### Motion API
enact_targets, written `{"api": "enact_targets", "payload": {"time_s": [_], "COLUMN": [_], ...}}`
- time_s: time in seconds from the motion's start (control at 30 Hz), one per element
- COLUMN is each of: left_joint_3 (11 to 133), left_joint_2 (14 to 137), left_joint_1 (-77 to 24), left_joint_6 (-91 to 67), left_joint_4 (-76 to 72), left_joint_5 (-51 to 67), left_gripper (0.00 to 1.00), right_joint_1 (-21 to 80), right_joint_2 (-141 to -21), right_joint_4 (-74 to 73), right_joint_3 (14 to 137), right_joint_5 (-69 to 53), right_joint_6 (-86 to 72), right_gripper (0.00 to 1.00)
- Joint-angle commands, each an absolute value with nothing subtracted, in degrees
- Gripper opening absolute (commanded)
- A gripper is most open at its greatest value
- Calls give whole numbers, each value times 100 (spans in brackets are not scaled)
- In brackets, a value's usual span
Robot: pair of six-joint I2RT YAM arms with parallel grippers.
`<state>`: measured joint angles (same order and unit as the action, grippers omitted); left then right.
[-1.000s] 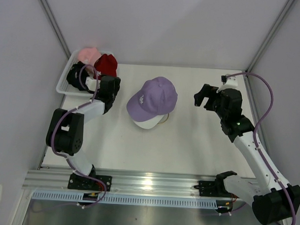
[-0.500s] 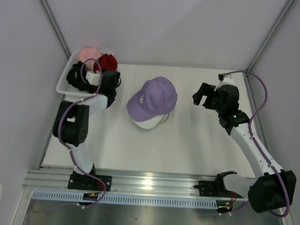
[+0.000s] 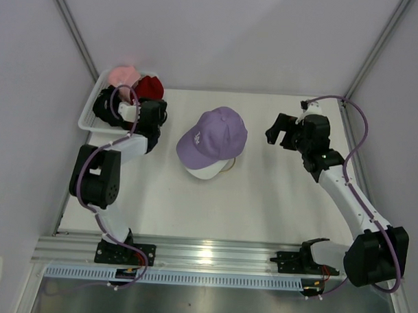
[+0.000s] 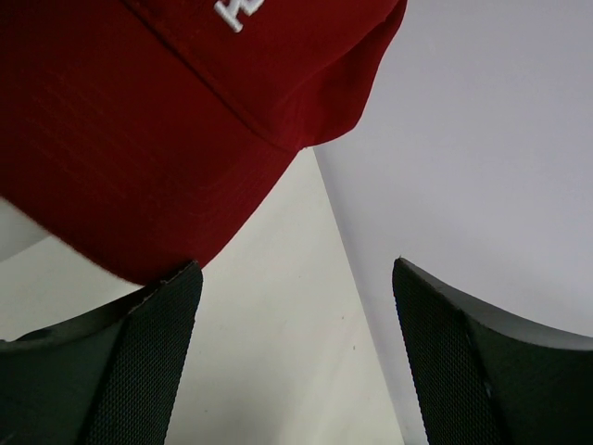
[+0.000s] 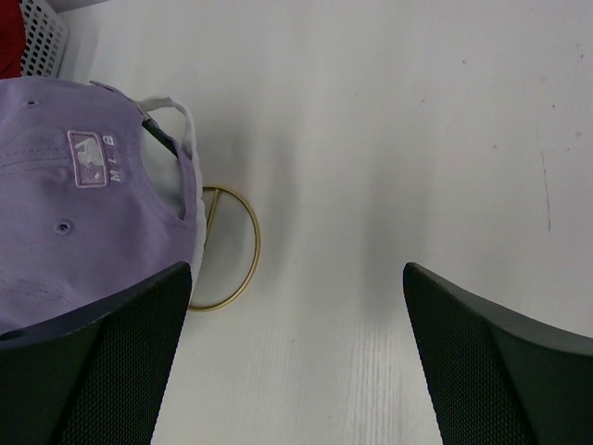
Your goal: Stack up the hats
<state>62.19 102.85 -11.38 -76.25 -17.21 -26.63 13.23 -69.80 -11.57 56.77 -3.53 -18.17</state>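
While the red cap (image 4: 139, 120) lies with a pink cap (image 3: 122, 74) and a black cap (image 3: 104, 106) in the white mesh basket (image 3: 87, 114) at the desk's far left corner, the left gripper (image 4: 292, 311) hangs at its edge, fingers spread, holding nothing. I'd say it should bite the red fabric alone and lift clear of its neighbours. Mid-desk, the lavender cap (image 3: 213, 135) tops a white cap (image 3: 203, 173) on the gold stand (image 5: 232, 255). The right gripper (image 3: 278, 135) waits beside them toward the right edge, also spread and empty. The lavender cap's rear patch reads MLB, while the red cap's white stitching is cut off.
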Motion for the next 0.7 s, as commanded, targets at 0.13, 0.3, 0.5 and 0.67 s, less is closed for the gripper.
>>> {"api": "enact_targets", "payload": {"time_s": [0.13,0.3,0.5,0.67], "left_joint_3": [5783,5941,6152,5758], "left_joint_2": [9800,9948,10204,9905], "left_joint_1": [-1169,-1187,-1160,-1266], "left_joint_6": [-7963,-7936,-7998,-7840], "left_joint_4": [-1432,-1249,-1142,-1457], "left_joint_5": [-2883,-2944,-2875,-3155], "left_gripper": [86,85,85,84], "right_joint_1": [1283,1292,1283,1257], "right_joint_2": [-7110,-7154,-7268,-7400], "right_joint_4": [-826,-791,-782,-764], "right_joint_3": [5827,5810,5836,5871], "right_joint_5": [-571,-571,-589,-632], "right_joint_6": [-1907,-1890,-1890,-1872], "right_gripper": [100,99,100,99]}}
